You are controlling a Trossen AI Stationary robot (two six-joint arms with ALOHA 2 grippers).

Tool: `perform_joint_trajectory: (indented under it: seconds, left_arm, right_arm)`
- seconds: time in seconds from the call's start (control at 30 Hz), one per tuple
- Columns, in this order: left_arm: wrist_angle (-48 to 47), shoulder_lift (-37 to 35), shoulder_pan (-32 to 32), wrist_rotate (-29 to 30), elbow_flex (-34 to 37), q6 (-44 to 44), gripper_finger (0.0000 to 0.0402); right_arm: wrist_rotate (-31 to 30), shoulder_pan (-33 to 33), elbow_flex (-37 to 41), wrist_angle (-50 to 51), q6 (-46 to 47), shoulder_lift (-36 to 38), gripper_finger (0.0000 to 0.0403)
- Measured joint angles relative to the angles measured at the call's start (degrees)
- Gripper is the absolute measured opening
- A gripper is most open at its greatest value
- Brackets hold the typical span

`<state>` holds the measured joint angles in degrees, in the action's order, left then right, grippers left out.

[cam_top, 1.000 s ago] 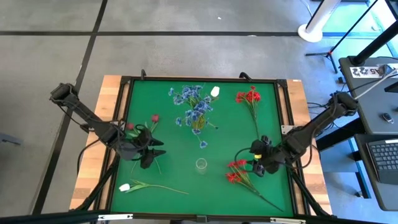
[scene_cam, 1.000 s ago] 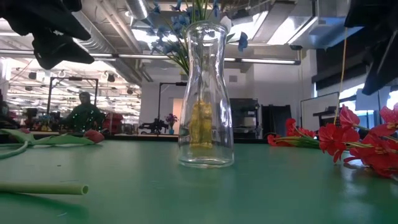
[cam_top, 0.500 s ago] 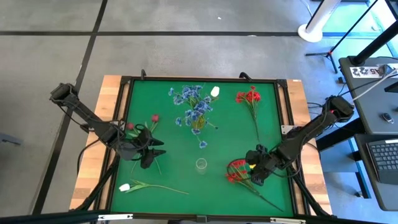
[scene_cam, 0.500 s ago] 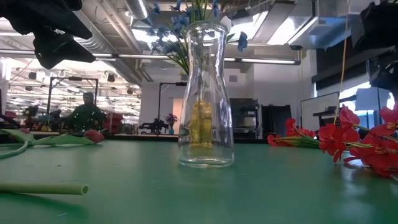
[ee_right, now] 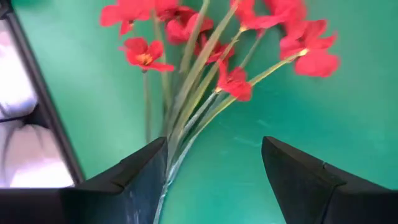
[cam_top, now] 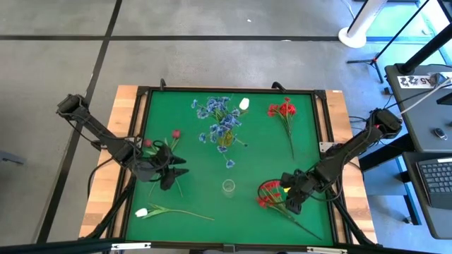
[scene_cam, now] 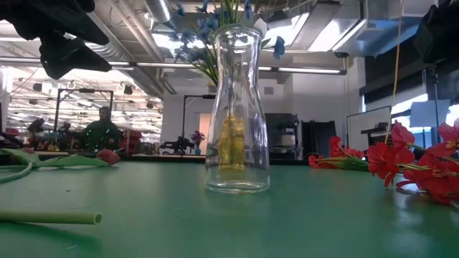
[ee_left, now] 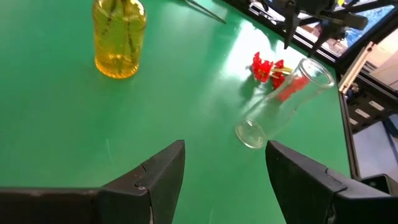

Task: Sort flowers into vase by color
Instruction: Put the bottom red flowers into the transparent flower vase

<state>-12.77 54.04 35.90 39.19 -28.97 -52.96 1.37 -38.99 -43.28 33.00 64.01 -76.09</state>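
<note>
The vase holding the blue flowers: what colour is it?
Yellow, translucent glass vase; clearest in the left wrist view.

Nothing on my table (cam_top: 198, 180) carries any writing I can read, and neither do the vases or flowers on it. The only marking in sight is a small white placard (cam_top: 418, 80) well beyond my right gripper (cam_top: 285, 197), off the table; its dark characters look like digits, but I cannot make them out.

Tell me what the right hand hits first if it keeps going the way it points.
Probably the red spray: the right hand is open, with the stems just ahead between its fingers. Depth is hard to judge.
</note>
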Motion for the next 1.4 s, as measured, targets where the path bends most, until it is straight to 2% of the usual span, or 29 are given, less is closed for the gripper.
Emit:
perform_joint_trajectory:
  seconds: [0.17, 0.33, 0.47, 0.7, 1.0, 1.07, 1.17, 1.37, 1.4]
  left_arm:
    - [0.0, 0.0, -0.74, 1.5, 0.0, 0.48, 0.0217]
    - [-0.08, 0.0, -2.18, 1.06, 0.0, 0.1, 0.0217]
    - [-0.23, 0.0, -3.13, 0.7, 0.04, 0.65, 0.0217]
    - [-0.18, 0.0, -4.4, -1.25, 0.04, 0.81, 0.0217]
    - [-0.05, 0.0, -4.5, -1.21, 0.04, 0.99, 0.0217]
    - [-0.05, 0.0, -4.5, -1.21, 0.04, 1.0, 0.0217]
    - [-0.02, 0.0, -4.5, -1.19, 0.04, 0.99, 0.0217]
    - [0.01, 0.0, -4.5, -1.17, 0.04, 0.99, 0.0217]
    - [0.0, 0.0, -4.5, -1.16, 0.04, 1.01, 0.0217]
  right_arm:
    - [-3.86, 0.01, -0.01, 3.68, -0.25, -0.23, 0.0261]
    - [-0.04, -0.05, -0.01, -2.72, 1.57, -3.52, 0.0261]
    - [0.77, -0.91, -0.03, -8.21, 0.7, -6.02, 0.0261]
    - [-0.41, -2.85, -0.05, -9.26, 1.81, -8.79, 0.0261]
    - [-2.27, -3.05, -0.44, -8.53, 1.35, -15.81, 0.0256]
    - [-3.1, -3.05, -0.5, -7.96, 0.85, -15.83, 0.024]
    - [-4.4, -3.05, -1.83, -5.3, -0.04, -15.31, 0.019]
    - [-8.84, -1.67, -5.97, -0.18, -4.18, -14.63, 0.0031]
    - [-9.83, -1.33, -6.84, 0.12, -4.77, -14.36, 0.0017]
